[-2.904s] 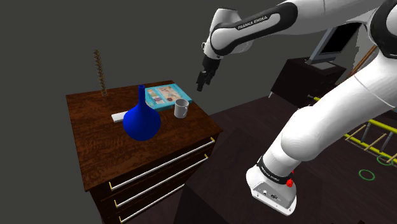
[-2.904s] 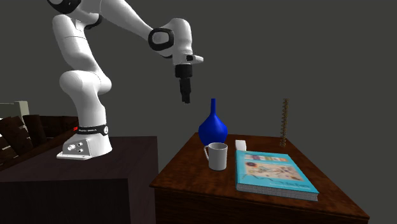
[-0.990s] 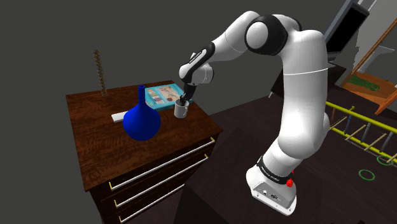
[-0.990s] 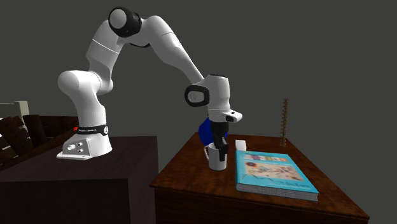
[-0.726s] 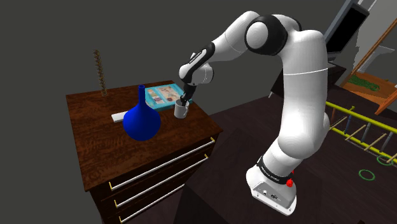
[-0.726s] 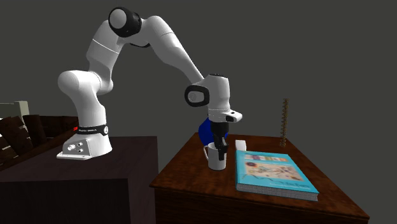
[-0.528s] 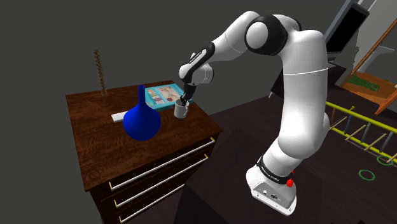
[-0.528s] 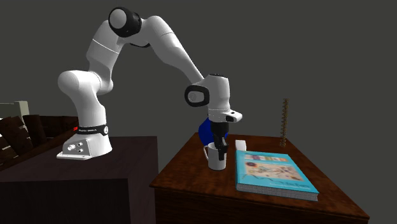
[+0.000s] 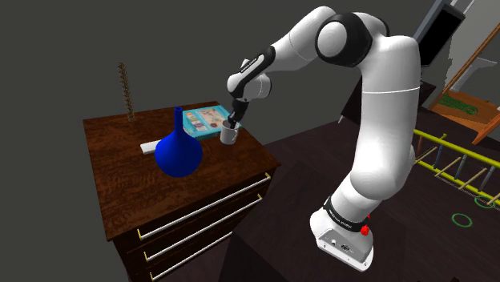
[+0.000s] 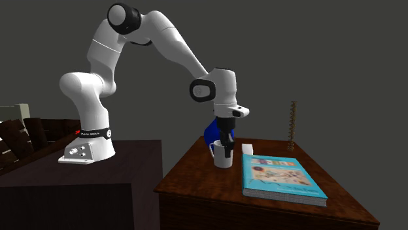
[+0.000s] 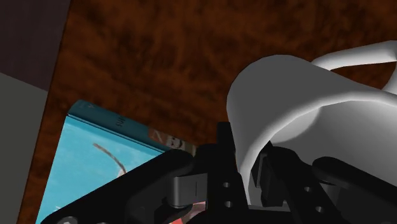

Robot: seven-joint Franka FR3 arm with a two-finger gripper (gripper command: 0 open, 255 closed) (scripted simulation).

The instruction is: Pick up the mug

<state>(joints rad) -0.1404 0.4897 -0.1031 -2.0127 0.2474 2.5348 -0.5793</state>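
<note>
Shoulder view, left to right.

- Thin notched stick: upright at the far left corner of the chest of drawers.
- Flat white block: lies on the wooden top, just behind the blue vase.
- Vase: round body, narrow neck, upright, near the middle of the top.
- Book: teal cover, lies flat behind and to the right of the vase.
- Mug: pale grey-white, upright, near the right edge of the top, just in front of the book's near corner. Contact with the wood: cannot tell.
- End effector: points down into the mug from above.
- Arm: arches up and over from its base at lower right.

Wrist view: end effector is closed on the mug. One finger presses the outside of the wall and the other sits inside the rim. The handle curves away on the far side. The book lies beside it on the wood.

Second exterior view: mug hangs under the end effector, with the vase behind it and the book to its right.
</note>
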